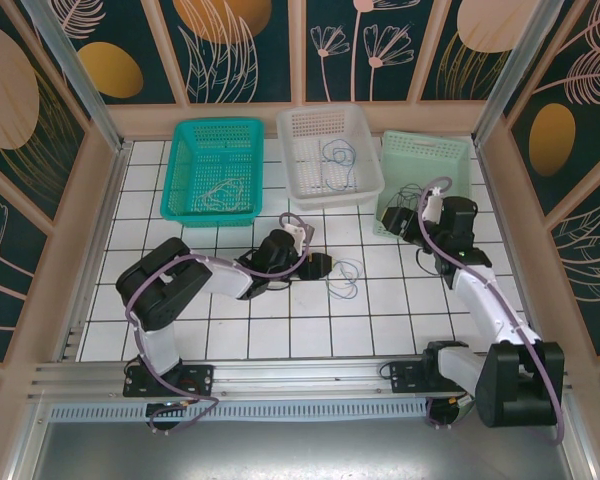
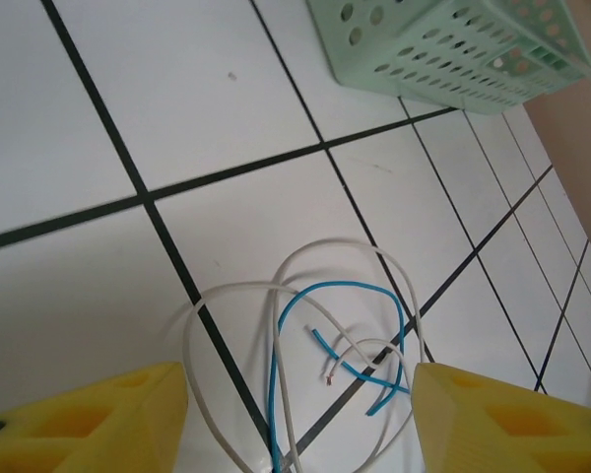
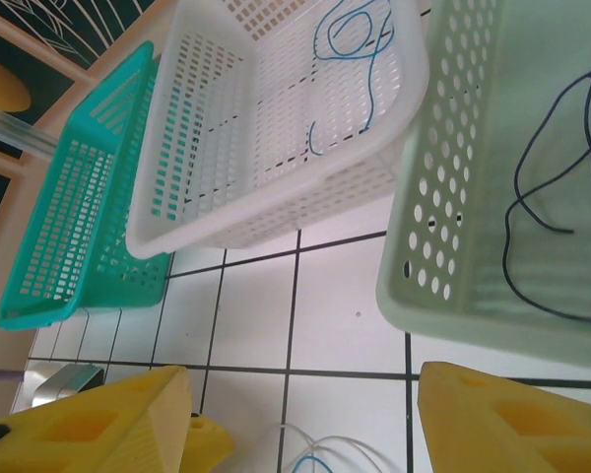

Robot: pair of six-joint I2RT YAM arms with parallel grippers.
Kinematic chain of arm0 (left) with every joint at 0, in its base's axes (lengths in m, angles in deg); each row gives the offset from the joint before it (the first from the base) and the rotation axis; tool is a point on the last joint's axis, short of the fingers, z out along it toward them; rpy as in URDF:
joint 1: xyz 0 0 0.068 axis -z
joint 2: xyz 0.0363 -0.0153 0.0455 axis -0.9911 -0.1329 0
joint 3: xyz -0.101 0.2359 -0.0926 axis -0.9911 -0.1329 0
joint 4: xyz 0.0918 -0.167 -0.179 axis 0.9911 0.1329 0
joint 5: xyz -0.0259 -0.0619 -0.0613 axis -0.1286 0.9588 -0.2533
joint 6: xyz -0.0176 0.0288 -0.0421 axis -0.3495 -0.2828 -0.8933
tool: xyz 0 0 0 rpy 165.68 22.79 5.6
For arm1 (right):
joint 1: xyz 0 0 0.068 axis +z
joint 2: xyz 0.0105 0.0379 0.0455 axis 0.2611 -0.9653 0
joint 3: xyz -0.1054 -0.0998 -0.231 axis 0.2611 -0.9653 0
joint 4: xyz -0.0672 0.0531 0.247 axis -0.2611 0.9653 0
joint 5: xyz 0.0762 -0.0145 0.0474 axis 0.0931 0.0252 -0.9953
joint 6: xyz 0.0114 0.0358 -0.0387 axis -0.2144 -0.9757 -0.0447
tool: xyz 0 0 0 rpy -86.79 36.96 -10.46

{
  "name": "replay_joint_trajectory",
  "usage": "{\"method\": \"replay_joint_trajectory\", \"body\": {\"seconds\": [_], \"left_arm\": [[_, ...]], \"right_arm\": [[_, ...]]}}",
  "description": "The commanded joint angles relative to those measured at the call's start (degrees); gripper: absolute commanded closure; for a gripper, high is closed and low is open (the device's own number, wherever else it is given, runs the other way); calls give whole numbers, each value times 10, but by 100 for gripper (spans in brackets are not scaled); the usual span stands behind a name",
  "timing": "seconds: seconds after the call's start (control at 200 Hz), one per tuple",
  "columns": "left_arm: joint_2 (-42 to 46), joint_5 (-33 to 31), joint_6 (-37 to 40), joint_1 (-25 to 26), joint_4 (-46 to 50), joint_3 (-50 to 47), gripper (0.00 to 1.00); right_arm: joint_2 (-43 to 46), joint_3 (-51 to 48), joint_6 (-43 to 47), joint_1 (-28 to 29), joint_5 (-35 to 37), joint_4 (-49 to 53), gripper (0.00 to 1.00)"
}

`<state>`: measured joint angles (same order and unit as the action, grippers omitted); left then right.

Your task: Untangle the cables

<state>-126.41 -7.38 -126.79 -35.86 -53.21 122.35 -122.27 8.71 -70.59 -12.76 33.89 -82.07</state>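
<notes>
A: Top view first. The cables (image 1: 344, 280) lie knotted on the bench (image 1: 230, 330), mid-tiles, just beside the left tool (image 1: 322, 264). Teal basket (image 1: 175, 170), white basket (image 1: 288, 150) and mint basket (image 1: 467, 165) stand along the far edge, each with a wire inside. I judge the step in hand is a pick from this tangle.

B: The right tool (image 1: 396, 220)?

A: Raised beside the mint basket, apart from the tangle. Jaw gaps unreadable from up here.

B: Left wrist view?

A: Clearer. Left tool's yellow fingers (image 2: 89, 424) stand wide apart; white cable (image 2: 340, 239) and blue cable (image 2: 335, 285) loop on the bench between them. Nothing pinched, neither pad touched: open and empty.

B: How to take it well?

A: My judgement: pinch one strand only, where it runs clear of the other, say the outer white arc, not the crossing by the blue ends. Lift slowly; if blue rides up too, the other arm should pin it.

B: Right wrist view?

A: Right tool's jaws apart, bare tile between: open, holding nothing. Ahead sit the three baskets, a blue strand (image 3: 367, 69) in the white one, a dark wire (image 3: 509, 227) in the mint. A bit of white loop shows at the bottom edge, near the tips.
</notes>
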Motion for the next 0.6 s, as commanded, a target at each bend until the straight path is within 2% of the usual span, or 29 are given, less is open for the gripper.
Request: {"method": "replay_joint_trajectory", "body": {"seconds": [0.0,0.16,0.41,0.596], "left_arm": [[7,-5,-40,-1,37,1,38],[40,-27,-58,0,78,-20,36],[-7,27,-119,1,-22,-36,40],[-34,36,-114,1,-10,-6,45]], "right_arm": [[24,-18,0,4,13,-6,37],[30,-26,0,6,17,-8,37],[40,-49,18,37,20,-35,37],[55,-90,20,61,28,-56,37]]}}
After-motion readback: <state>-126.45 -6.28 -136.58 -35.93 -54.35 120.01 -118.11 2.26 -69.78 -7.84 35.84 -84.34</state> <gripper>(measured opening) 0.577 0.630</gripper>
